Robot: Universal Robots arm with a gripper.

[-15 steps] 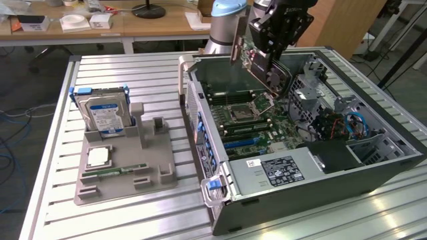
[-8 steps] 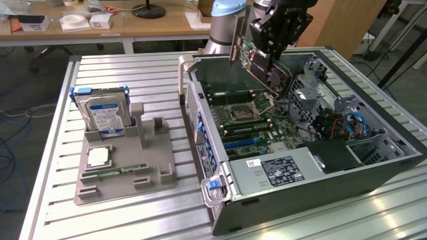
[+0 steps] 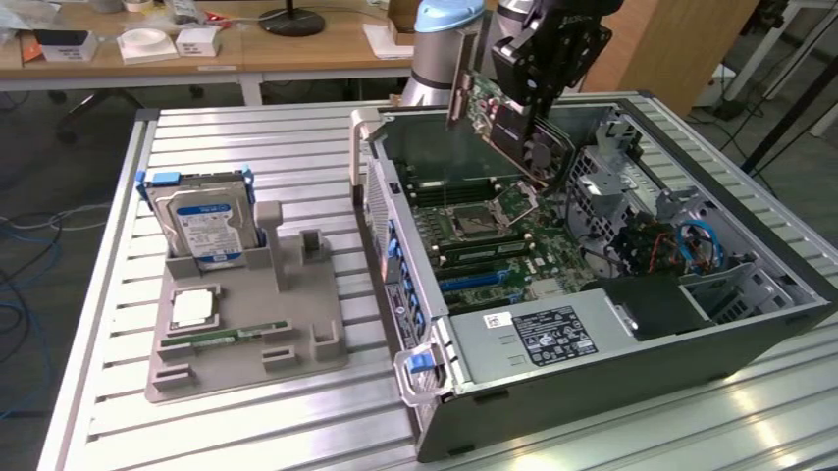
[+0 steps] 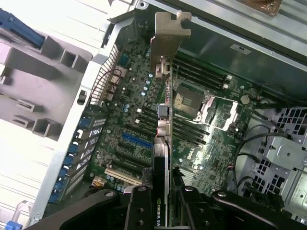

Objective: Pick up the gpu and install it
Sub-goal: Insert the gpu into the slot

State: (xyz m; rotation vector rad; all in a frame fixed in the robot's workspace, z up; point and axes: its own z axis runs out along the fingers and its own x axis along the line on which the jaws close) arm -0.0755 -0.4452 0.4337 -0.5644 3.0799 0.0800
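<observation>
The hand (image 3: 531,98) grasps the gpu (image 3: 488,100), holding it tilted above the motherboard (image 3: 492,240) inside the open computer case (image 3: 377,201).

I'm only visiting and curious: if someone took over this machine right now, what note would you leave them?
Claw: shut on the graphics card, holding it at one end, with the metal bracket at the far end.
Card: in the air, tilted, over the main board inside the open computer case.
Hard drive: standing in the grey holder on the exterior view's left.
Done: card picked up and over the case.
Left: card not yet seated in a slot.
</observation>
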